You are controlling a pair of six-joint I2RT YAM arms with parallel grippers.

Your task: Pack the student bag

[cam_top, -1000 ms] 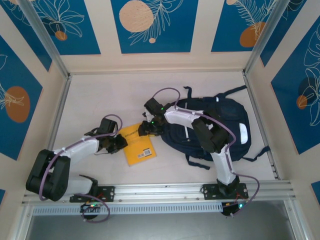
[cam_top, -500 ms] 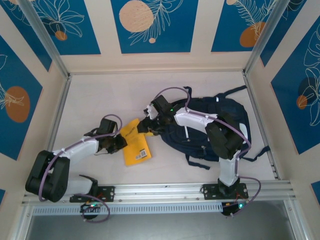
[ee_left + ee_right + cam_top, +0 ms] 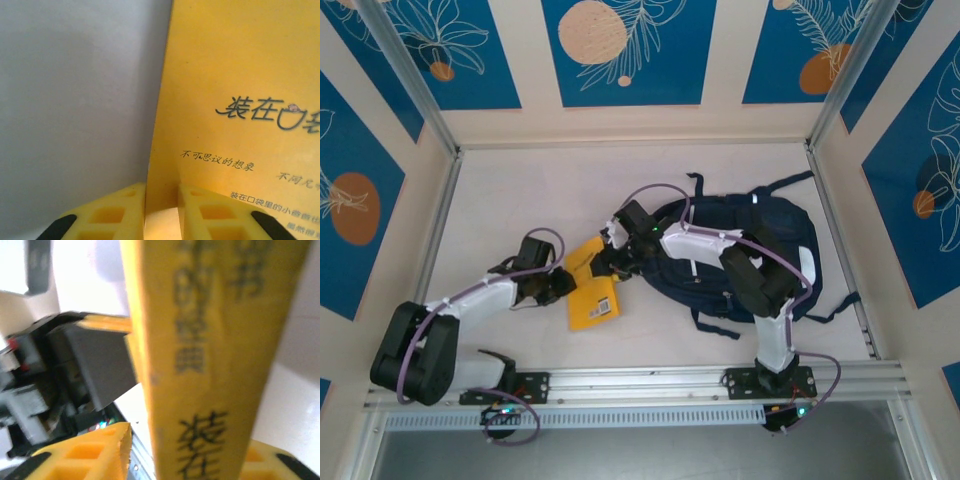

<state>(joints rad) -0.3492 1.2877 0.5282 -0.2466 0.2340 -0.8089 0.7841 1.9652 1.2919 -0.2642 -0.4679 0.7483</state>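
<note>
The left gripper (image 3: 161, 194) rests against a thin yellow book's edge; right gripper (image 3: 187, 450) straddles it, grip unclear. Navy fabric student bag (image 3: 775, 235) lies rightward.

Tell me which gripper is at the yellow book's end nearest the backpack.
The right gripper; it straddles the yellow book's corner beside the student bag, while the left gripper is at the book's far edge.

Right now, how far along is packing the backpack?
Done: nothing I can confirm; the backpack lies on the table and its inside is hidden. In hand: the yellow book sits just beside it, edge only touched by the left gripper, with the right gripper straddling it. Left: getting the book into the backpack.
</note>
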